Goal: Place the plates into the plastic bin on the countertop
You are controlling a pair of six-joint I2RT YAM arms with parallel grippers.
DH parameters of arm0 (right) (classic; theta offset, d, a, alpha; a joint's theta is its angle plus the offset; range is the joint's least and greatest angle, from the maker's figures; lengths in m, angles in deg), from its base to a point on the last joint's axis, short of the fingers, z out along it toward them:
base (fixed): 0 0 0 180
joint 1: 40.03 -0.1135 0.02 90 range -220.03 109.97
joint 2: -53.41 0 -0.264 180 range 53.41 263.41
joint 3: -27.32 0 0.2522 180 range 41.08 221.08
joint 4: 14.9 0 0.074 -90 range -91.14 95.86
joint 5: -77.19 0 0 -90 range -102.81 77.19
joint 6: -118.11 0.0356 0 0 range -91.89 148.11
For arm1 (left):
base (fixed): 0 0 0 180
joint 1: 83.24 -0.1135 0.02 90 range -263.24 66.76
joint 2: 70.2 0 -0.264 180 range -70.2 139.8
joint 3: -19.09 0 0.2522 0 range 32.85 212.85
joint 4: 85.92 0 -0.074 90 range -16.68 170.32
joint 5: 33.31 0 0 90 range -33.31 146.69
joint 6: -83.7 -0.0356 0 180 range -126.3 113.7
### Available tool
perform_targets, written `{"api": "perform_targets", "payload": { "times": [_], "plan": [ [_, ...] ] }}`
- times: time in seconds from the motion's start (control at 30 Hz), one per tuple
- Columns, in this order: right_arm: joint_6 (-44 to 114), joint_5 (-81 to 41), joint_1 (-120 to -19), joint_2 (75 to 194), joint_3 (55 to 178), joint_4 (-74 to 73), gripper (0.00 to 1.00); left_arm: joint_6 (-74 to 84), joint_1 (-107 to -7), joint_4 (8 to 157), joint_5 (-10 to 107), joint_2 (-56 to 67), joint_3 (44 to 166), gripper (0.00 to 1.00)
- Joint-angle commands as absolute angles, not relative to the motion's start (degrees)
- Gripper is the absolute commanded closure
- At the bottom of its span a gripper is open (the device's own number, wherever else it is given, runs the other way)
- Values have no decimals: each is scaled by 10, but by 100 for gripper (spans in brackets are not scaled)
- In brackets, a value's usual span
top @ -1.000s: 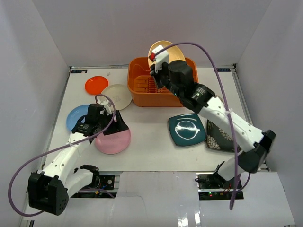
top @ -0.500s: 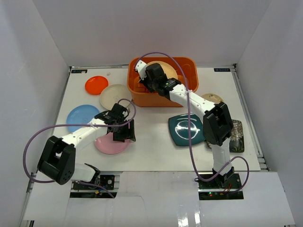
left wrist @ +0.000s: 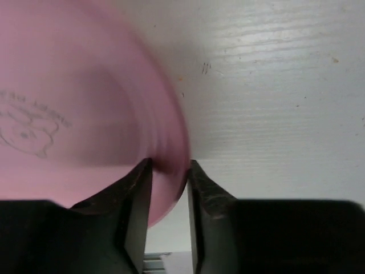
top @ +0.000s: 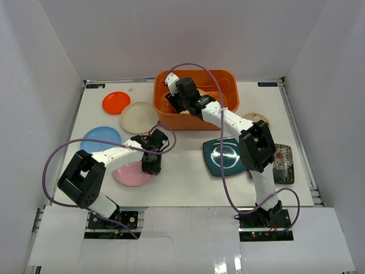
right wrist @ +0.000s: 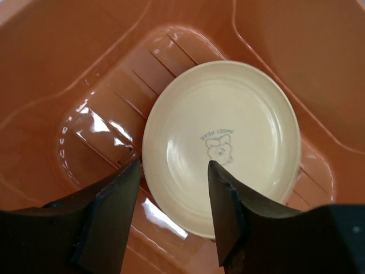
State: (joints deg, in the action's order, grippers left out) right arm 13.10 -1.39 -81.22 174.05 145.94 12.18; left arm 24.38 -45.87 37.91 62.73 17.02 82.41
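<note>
A yellow plate (right wrist: 222, 142) lies flat on the ribbed bottom of the orange plastic bin (top: 222, 85). My right gripper (right wrist: 171, 165) hangs open just above that plate's left rim, holding nothing. In the top view the right gripper (top: 175, 101) is down inside the bin. A pink plate (top: 130, 174) lies on the white countertop (top: 182, 177). My left gripper (top: 149, 164) stands at its right edge. In the left wrist view the pink plate's rim (left wrist: 171, 142) sits between the closing fingers of the left gripper (left wrist: 169, 166).
Left of the bin lie an orange-red plate (top: 116, 102), a cream plate (top: 138, 116) and a light blue plate (top: 97, 138). A teal square plate (top: 223, 157), a black flowered square plate (top: 284, 163) and a small beige plate (top: 258, 118) sit on the right, partly under the right arm.
The right gripper carried the yellow plate down into the bin and opened, letting it go. The left gripper moved to the pink plate's right rim and is closing on it.
</note>
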Motion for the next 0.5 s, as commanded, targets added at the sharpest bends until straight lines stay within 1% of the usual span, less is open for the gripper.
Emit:
{"api": "perform_targets", "payload": {
  "times": [0.0,0.03,0.07,0.13,0.17,0.2,0.23,0.27,0.3,0.33,0.37,0.43,0.47],
  "plan": [
    [170,-23,-812,1673,1445,105,41,244,-449,368,664,172,849,65],
    [176,-28,-813,1660,1439,109,39,244,-445,368,664,175,850,72],
    [183,-34,-813,1648,1433,109,34,244,-443,366,665,175,851,86],
    [202,-44,-815,1607,1408,108,25,247,-434,366,665,166,851,97],
    [207,-50,-817,1576,1387,109,22,248,-431,366,664,159,852,100],
    [222,-56,-819,1560,1375,109,16,250,-426,364,667,151,858,100],
    [232,-68,-818,1542,1361,110,13,252,-425,357,667,133,864,100],
    [242,-73,-818,1500,1345,106,11,254,-425,354,661,123,871,100],
    [262,-74,-818,1479,1304,98,5,255,-424,352,648,111,891,100],
    [271,-75,-819,1455,1281,76,2,257,-423,342,647,89,905,100],
    [278,-72,-818,1407,1260,68,2,260,-420,333,649,79,922,100],
    [315,-60,-818,1360,1199,47,2,266,-416,305,670,65,981,100],
    [327,-53,-818,1309,1178,39,2,266,-415,295,679,55,1004,100]
  ]
}}
